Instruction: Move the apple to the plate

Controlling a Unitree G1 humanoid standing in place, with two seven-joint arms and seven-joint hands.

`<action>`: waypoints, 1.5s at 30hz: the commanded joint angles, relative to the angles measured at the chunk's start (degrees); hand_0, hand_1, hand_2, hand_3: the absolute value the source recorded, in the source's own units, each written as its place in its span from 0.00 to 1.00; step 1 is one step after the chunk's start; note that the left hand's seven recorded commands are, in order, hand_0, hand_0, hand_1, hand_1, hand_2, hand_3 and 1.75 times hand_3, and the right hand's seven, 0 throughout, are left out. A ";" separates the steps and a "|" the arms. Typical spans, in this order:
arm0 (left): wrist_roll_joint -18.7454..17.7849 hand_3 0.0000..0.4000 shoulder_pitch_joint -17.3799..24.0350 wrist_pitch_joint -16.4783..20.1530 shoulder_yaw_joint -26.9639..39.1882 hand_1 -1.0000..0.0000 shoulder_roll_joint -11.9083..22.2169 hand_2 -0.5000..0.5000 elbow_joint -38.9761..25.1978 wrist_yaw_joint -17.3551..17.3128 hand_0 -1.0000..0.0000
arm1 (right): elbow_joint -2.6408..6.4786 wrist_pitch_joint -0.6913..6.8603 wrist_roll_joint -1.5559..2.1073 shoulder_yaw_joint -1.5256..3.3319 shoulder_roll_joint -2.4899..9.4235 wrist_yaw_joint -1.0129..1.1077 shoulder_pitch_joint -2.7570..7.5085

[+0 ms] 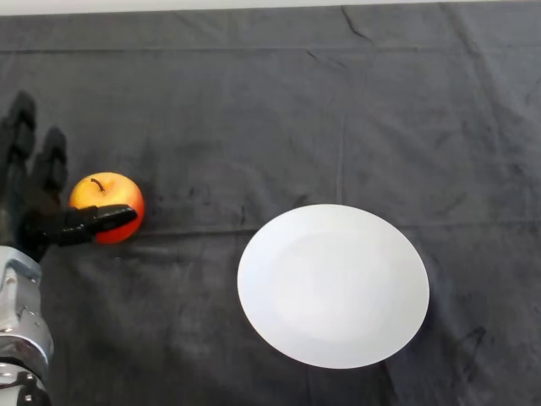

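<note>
A yellow and red apple [107,201] with a short stem sits upright on the dark cloth at the left. My left hand [30,190] is right beside it on its left. The straight fingers [35,161] point away from me past the apple's left side, and the thumb [93,222] lies across the apple's near side, touching it. The hand is open and the apple rests on the table. A white round plate [334,285] lies empty to the right of the apple, about a hand's width away.
The dark cloth [270,110] has creases and covers the whole table up to its far edge at the top of the view. My silver-grey forearm [19,321] comes in at the lower left.
</note>
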 commanded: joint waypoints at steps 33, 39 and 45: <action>16.56 1.00 1.93 0.43 -11.43 0.00 2.56 0.50 -1.64 14.37 0.00 | 0.26 -0.40 0.45 -0.29 -0.78 0.00 1.99; 17.51 1.00 1.59 -1.08 -11.55 0.00 3.20 0.50 -2.17 16.57 0.00 | 0.23 -0.40 0.46 -0.28 -0.77 -0.01 2.00; 18.52 1.00 -0.04 -2.46 -11.49 0.00 3.32 0.50 -2.96 20.33 0.00 | 0.21 -0.40 0.46 -0.28 -0.76 -0.02 2.01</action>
